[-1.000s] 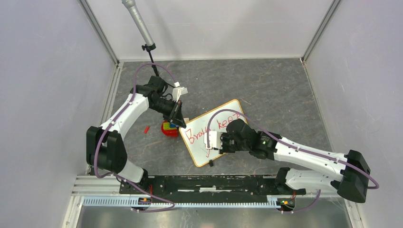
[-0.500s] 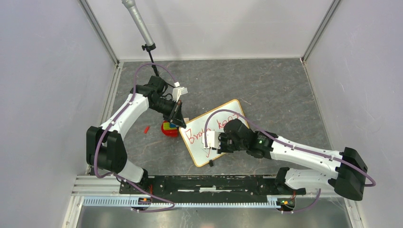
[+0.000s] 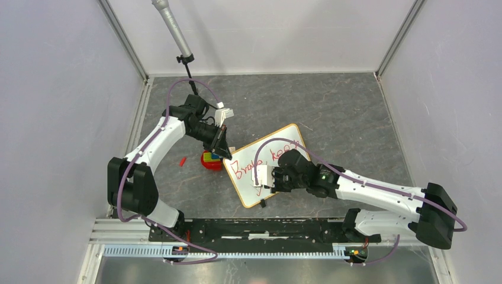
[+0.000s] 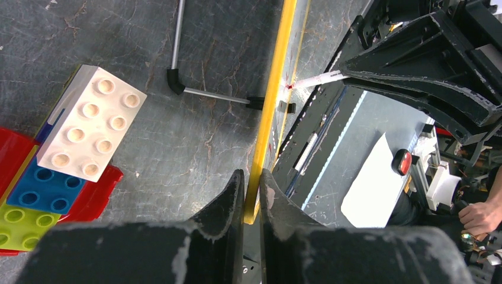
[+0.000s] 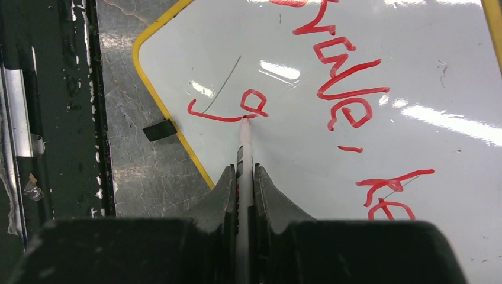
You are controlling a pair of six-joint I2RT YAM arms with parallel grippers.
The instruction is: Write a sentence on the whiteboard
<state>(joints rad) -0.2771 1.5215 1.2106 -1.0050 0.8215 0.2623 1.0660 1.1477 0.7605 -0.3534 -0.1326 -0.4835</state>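
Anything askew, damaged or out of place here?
The whiteboard sits skewed on the table, frame pinched by the left gripper. A thin grey streak crosses it by the lower lettering. A small red piece lies loose beside the toy bricks.

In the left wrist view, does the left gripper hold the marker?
No, the left gripper is shut on the yellow frame of the whiteboard; the marker sits in the right gripper.

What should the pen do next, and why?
Probably lift off and shift sideways to start the next letter: the marker tip rests on a lone red g beginning the second line, while the left fingers pinch the whiteboard frame steady.
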